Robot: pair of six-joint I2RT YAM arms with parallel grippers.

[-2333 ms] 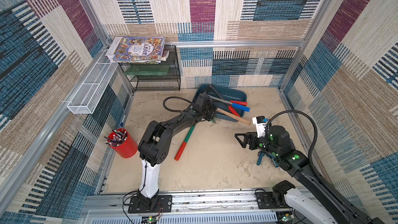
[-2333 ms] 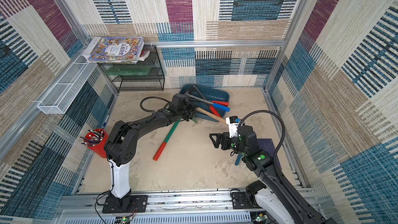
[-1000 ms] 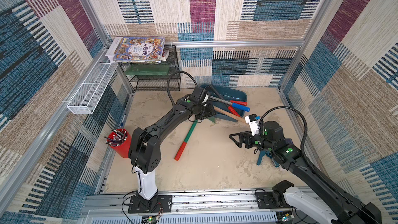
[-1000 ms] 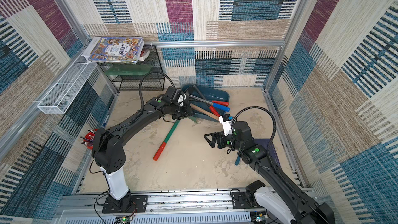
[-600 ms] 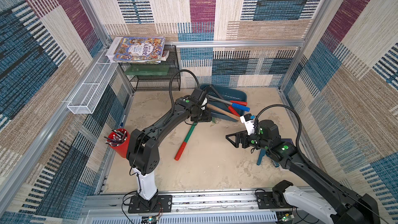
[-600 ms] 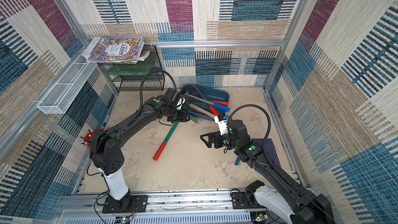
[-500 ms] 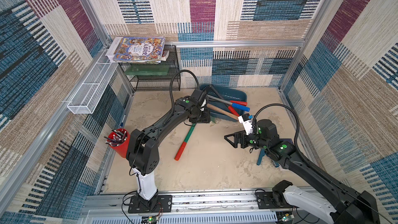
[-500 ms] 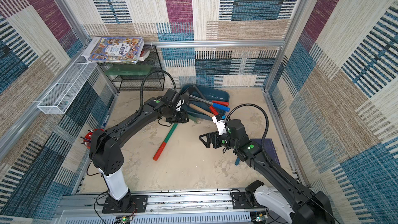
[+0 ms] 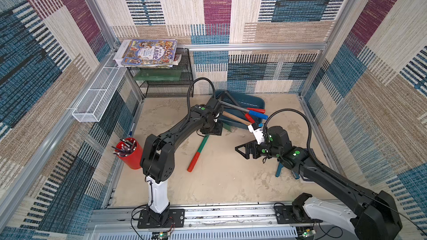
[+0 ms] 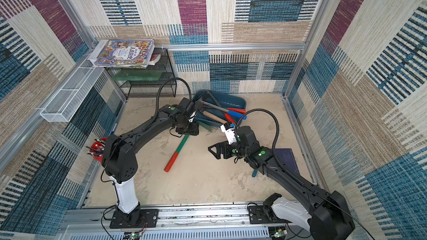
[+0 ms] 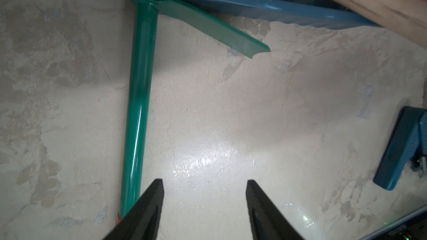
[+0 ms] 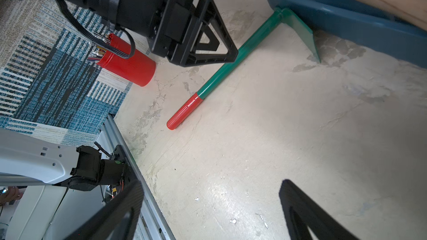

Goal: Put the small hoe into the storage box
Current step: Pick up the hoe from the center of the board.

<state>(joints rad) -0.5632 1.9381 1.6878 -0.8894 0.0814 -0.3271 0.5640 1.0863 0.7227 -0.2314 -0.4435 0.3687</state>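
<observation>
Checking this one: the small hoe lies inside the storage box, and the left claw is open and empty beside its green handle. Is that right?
Not quite. The small hoe lies on the floor outside the storage box, with its head up against the box's outer wall, as the right wrist view shows. The rest holds: the left claw is open and empty beside the green handle.

The small hoe (image 10: 182, 144) lies beside the storage box (image 10: 233, 101).

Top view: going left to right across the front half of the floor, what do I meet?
Red cylindrical plastic cup of pens → small hoe with green metal shaft and red grip → right arm's black claw → blue-handled tool partly under that arm.
</observation>
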